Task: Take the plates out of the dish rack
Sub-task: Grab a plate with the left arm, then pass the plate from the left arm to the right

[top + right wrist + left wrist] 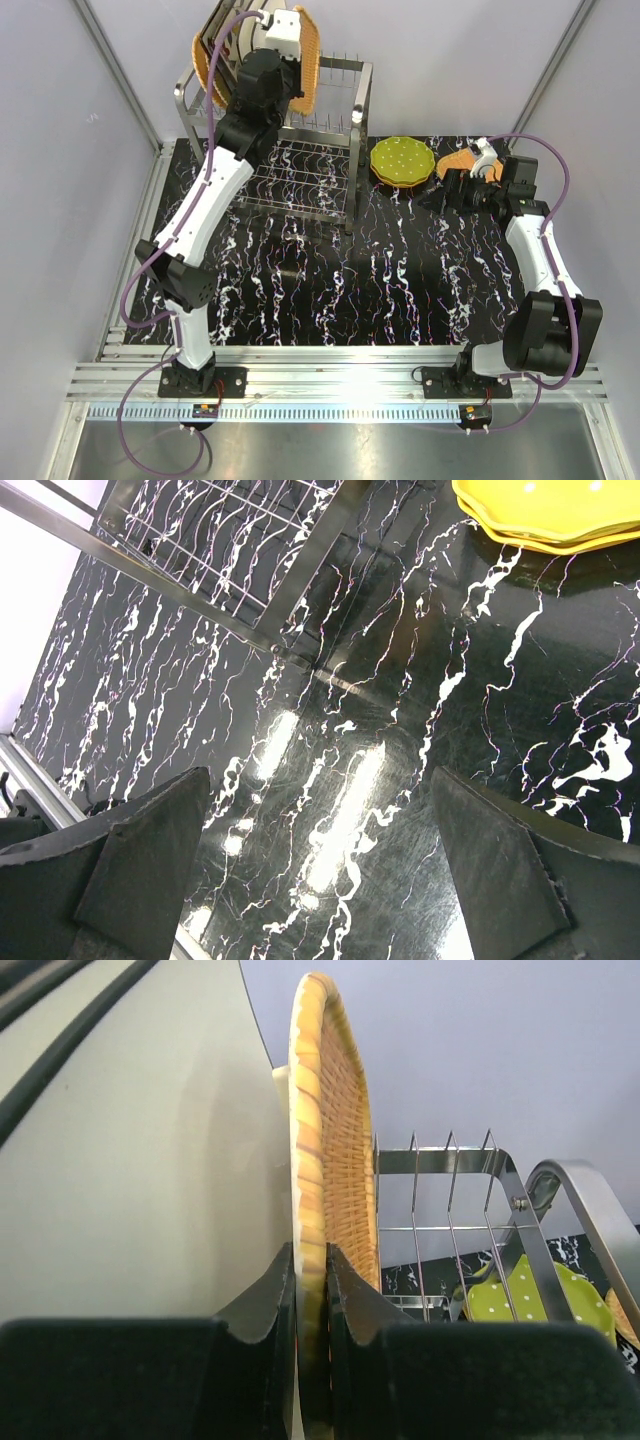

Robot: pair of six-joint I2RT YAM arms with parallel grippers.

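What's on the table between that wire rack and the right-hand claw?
A stack of green dotted plates sits between the dish rack and the right gripper, with a wicker plate beside it; the top view shows this.

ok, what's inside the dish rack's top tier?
Wicker plate clamped in the left pincer, a cream plate beside it, another wicker plate at the left end. The arm hides the rest between.

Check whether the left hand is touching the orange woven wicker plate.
Touching: in the left wrist view, the left hand clamps the orange woven wicker plate, no gap.
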